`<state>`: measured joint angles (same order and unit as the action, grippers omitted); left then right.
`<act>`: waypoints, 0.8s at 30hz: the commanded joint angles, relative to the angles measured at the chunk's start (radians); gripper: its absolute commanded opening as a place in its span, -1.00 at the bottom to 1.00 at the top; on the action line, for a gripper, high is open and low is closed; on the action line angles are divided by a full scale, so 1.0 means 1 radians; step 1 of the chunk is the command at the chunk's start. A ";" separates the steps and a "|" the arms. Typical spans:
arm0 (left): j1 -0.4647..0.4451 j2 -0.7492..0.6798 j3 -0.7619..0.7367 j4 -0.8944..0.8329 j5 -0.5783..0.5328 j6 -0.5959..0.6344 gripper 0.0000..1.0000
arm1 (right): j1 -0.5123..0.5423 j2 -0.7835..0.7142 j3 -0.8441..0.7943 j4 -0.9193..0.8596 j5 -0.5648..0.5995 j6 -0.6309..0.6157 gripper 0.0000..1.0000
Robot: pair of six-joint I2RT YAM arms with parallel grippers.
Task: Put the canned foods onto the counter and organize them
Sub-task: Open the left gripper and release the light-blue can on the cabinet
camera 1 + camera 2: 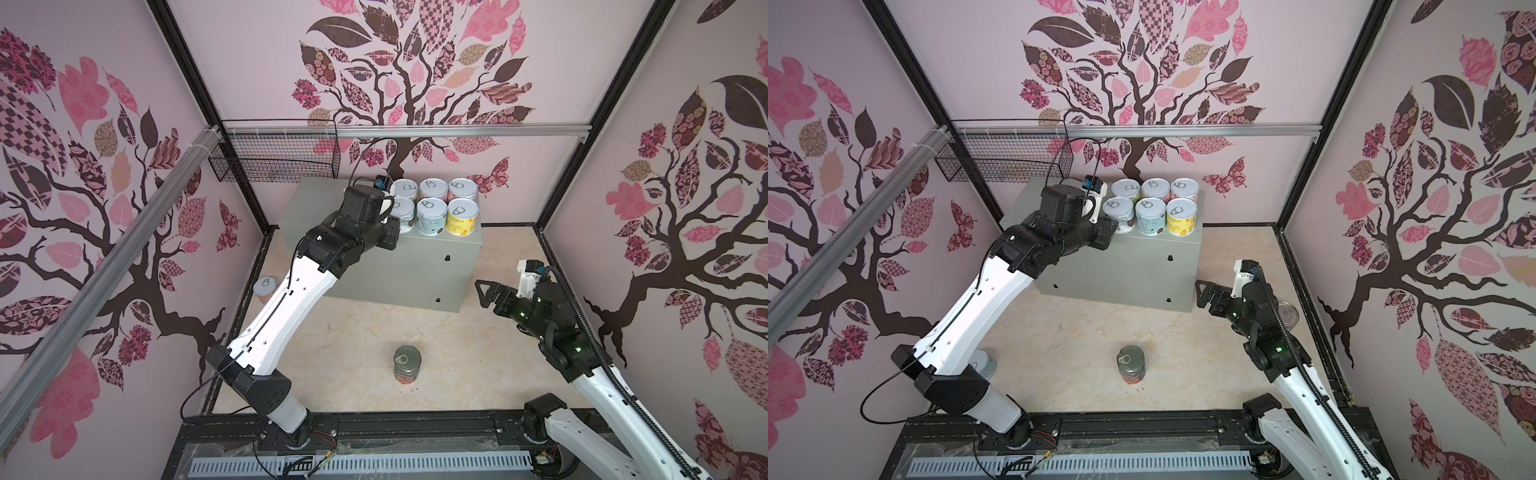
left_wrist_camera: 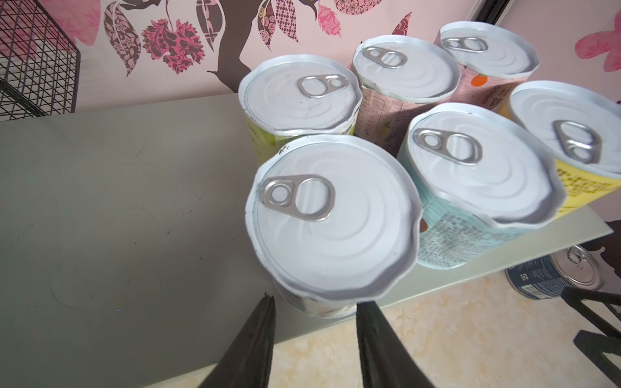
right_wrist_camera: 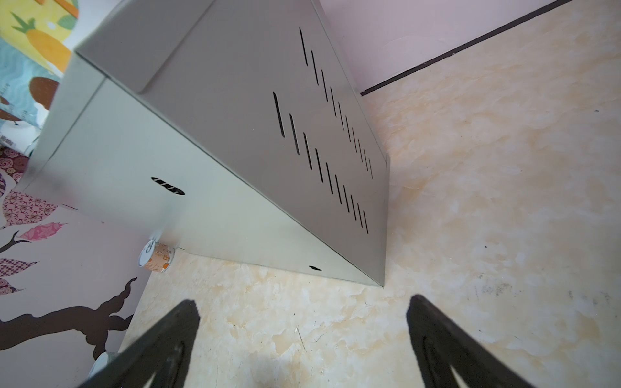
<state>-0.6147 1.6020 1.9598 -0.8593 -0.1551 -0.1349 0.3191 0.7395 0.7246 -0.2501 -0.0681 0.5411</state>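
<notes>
Placing step: left gripper [image 2: 314, 310] part shut, empty, nudging front-left can [image 2: 332, 218], set on counter [image 2: 117, 201] at frame centre; next, open and lift clear; right gripper [image 3: 302, 336] wide, empty

White arms [image 1: 286, 299], black joints — black cables

A black wire mesh basket [image 1: 274, 160] hangs on the tree-patterned back wall [image 1: 257, 62].
</notes>
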 commanded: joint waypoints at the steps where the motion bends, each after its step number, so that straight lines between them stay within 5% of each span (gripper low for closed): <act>1: 0.003 0.016 0.041 0.029 0.032 -0.015 -0.15 | -0.001 -0.014 -0.002 0.006 -0.002 -0.010 1.00; 24: -0.002 0.001 0.024 0.049 0.084 -0.045 -0.15 | -0.002 -0.025 -0.003 -0.004 0.001 -0.013 1.00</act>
<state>-0.6147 1.6089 1.9598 -0.8452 -0.0875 -0.1677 0.3191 0.7300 0.7128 -0.2504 -0.0677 0.5411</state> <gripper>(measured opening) 0.424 0.999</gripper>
